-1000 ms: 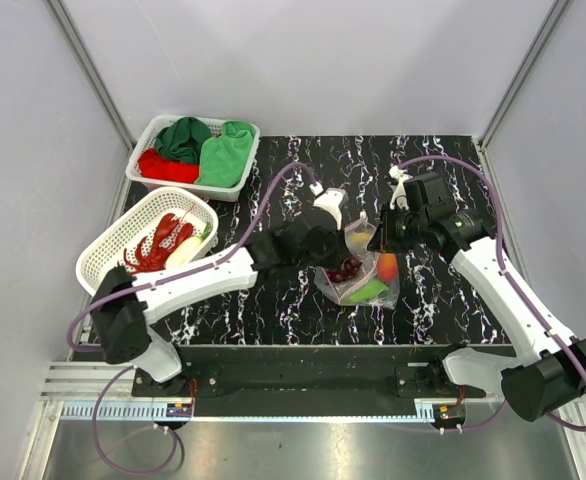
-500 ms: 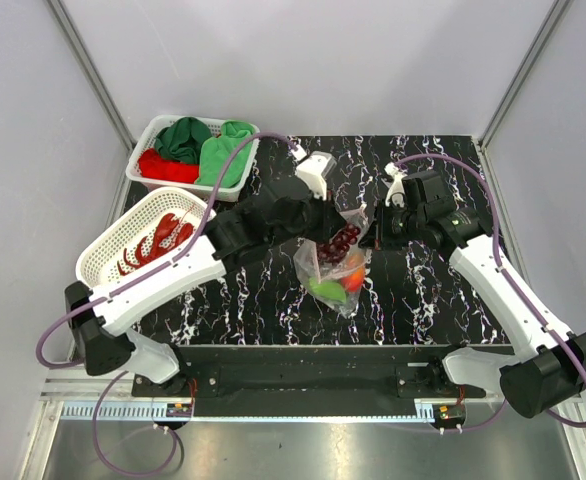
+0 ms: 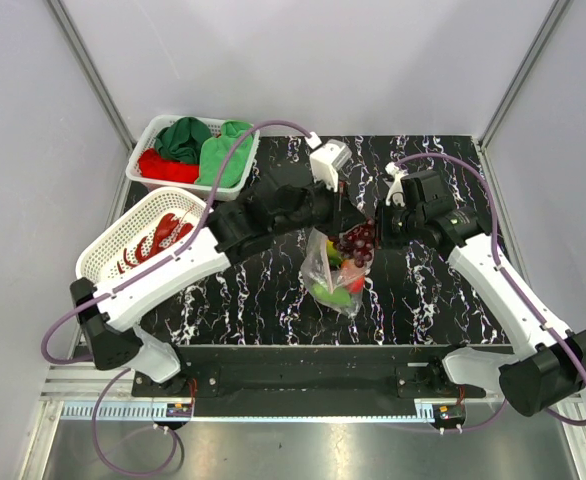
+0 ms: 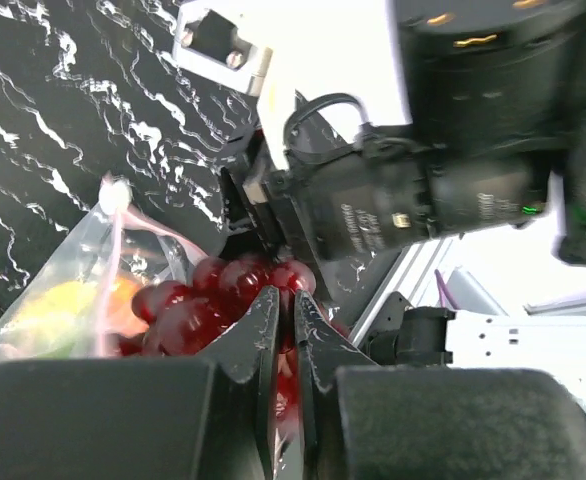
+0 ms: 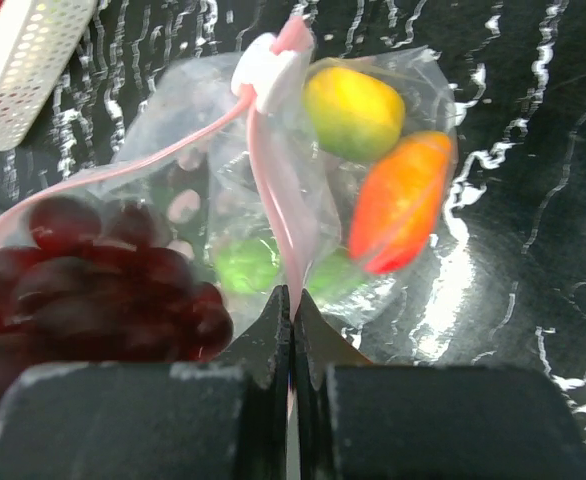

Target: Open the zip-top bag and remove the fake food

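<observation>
Our left claw (image 4: 284, 306) is clamped on the grapes (image 4: 218, 290). Its two fingers stand almost together, with the dark red bunch caught between the tips. From above, the grapes sit at the mouth of the bag (image 3: 325, 272), partly out of it.

Our right claw (image 5: 291, 300) is pressed together on the bag's clear film, right where the pink zip strip (image 5: 273, 175) runs down into the tips. The white slider (image 5: 265, 68) sits at the far end of that strip.

The bag lies between our two arms on the black marbled counter (image 3: 433, 300), its mouth lifted toward the claws. Inside it we see a yellow-green fruit (image 5: 353, 112), an orange-red fruit (image 5: 401, 200) and something green (image 5: 248, 265) lower down.

A red lobster (image 3: 158, 240) lies in the white basket (image 3: 86, 262) at the left.
</observation>
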`<state>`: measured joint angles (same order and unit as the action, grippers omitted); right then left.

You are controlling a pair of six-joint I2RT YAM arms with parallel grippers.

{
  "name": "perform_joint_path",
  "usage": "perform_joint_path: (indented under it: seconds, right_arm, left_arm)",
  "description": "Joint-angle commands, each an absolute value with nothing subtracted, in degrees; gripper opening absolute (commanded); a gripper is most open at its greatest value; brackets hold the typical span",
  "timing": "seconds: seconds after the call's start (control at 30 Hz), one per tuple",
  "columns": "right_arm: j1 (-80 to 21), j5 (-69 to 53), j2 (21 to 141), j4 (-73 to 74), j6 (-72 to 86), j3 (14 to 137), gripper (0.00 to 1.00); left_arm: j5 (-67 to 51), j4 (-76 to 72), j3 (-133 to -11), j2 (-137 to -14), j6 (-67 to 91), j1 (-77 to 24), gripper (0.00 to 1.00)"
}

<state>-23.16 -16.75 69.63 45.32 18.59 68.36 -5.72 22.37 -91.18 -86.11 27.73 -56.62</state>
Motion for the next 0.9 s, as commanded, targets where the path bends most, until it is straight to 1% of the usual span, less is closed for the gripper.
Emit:
perform_joint_path:
  seconds: [0.0, 0.2, 0.37, 0.47, 0.5, 0.57, 0.6, 0.77, 0.8, 0.87]
  right_arm:
    - [-23.5, -11.4, 70.0, 45.6, 17.2, 70.6, 0.0]
    - [-23.5, -9.4, 69.9, 46.1, 17.1, 70.7, 0.0]
    - [-23.6, -8.7, 69.8, 46.7, 16.8, 71.1, 0.0]
    - [-23.5, -9.0, 69.3, 46.9, 16.5, 71.4, 0.0]
    - [-23.6, -9.0, 69.1, 47.1, 16.3, 71.5, 0.0]
    - [-23.5, -9.0, 68.7, 47.4, 15.8, 71.5, 0.0]
    - [-23.5, -8.9, 68.7, 47.5, 15.8, 71.6, 0.0]
    - [-23.5, -9.3, 68.2, 47.5, 16.0, 71.5, 0.0]
    - [-23.5, -9.4, 68.2, 47.5, 16.1, 71.5, 0.0]
    - [-23.5, -9.9, 68.3, 47.5, 16.3, 71.6, 0.0]
  left_arm:
    - [-7.5, 18.6, -93.0, -78.6, 25.6, -56.2, 0.0]
    - [-6.3, 18.5, -89.4, -71.6, 25.4, -52.7, 0.0]
    - [2.0, 21.9, -85.9, -65.3, 24.7, -48.4, 0.0]
    - [6.3, 25.5, -83.0, -62.1, 24.2, -42.7, 0.0]
    - [6.4, 26.0, -81.8, -60.6, 24.1, -38.4, 0.0]
    - [8.3, 29.1, -79.9, -59.7, 23.8, -34.2, 0.0]
    - [9.5, 30.7, -79.3, -59.0, 23.3, -30.4, 0.0]
    - [14.9, 31.9, -72.8, -58.1, 22.7, -18.2, 0.02]
    - [16.7, 32.4, -72.0, -58.7, 23.2, -15.0, 0.03]
    - [22.9, 33.3, -70.6, -59.6, 24.0, -12.1, 0.03]
